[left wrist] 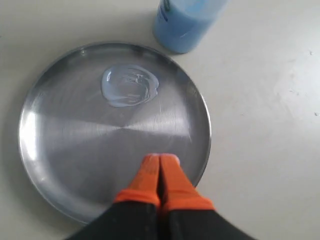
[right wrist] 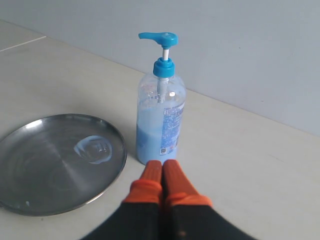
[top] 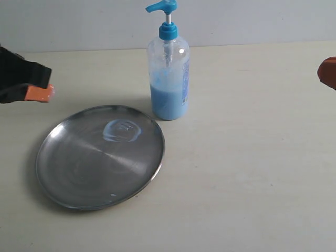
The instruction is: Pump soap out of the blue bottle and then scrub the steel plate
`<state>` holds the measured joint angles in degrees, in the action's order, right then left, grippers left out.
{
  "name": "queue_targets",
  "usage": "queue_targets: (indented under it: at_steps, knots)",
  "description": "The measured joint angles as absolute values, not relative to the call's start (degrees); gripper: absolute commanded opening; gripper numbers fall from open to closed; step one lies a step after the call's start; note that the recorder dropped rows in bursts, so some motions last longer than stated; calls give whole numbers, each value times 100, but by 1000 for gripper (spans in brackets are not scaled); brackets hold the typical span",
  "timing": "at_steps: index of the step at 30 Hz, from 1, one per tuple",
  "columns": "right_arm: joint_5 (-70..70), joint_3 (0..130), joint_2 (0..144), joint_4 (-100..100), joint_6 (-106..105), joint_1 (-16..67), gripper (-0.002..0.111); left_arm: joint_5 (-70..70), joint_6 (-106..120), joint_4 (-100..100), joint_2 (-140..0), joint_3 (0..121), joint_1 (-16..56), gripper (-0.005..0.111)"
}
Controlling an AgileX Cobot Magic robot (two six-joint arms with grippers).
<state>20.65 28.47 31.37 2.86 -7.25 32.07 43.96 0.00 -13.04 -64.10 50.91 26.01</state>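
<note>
The steel plate (top: 79, 173) lies flat on the table at the left, with a pale blob of soap (top: 122, 130) on its far part. Just behind its right rim stands the blue bottle (top: 169, 89), upright, about half full of light-blue liquid. My left gripper (top: 46, 93) hovers left of the plate, orange tips pressed together and holding nothing; the left wrist view has it (left wrist: 160, 159) over the plate (left wrist: 65, 150), with the soap (left wrist: 130, 86) beyond. My right gripper (right wrist: 162, 165) is shut and empty, short of the bottle (right wrist: 160, 125); it (top: 328, 71) sits at the right edge.
A pale table (top: 252, 173) carries everything, and a light wall (top: 252, 21) runs behind it. A tiny soap spot (top: 113, 196) sits near the plate's front rim.
</note>
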Motion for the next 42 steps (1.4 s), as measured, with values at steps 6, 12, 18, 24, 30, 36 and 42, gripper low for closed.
queue_targets:
  at_steps: [6,12,18,24,30,36,42]
  knots:
    - [2065,2847,3137,286,-725,3207,0,4383,0,-1219,-4635,4605,2601,0]
    - [2065,2847,3137,286,-725,3207,0,4351,93,-1108,-3236,4579,2601,0]
    - [2065,2847,3137,286,-725,3207,0,4491,101,-1146,-2357,4579,2601,0]
    - [2065,2847,3137,286,-725,3207,0,4542,101,-1157,-1950,4579,2601,0]
    - [2065,2847,3137,286,-725,3207,0,4542,101,-1157,-1866,4579,2601,0]
    - [2065,2847,3137,286,-725,3207,0,4554,101,-1157,-1862,4579,2601,0]
    - [2065,2847,3137,286,-725,3207,0,4544,101,-1170,-1841,4409,2601,0]
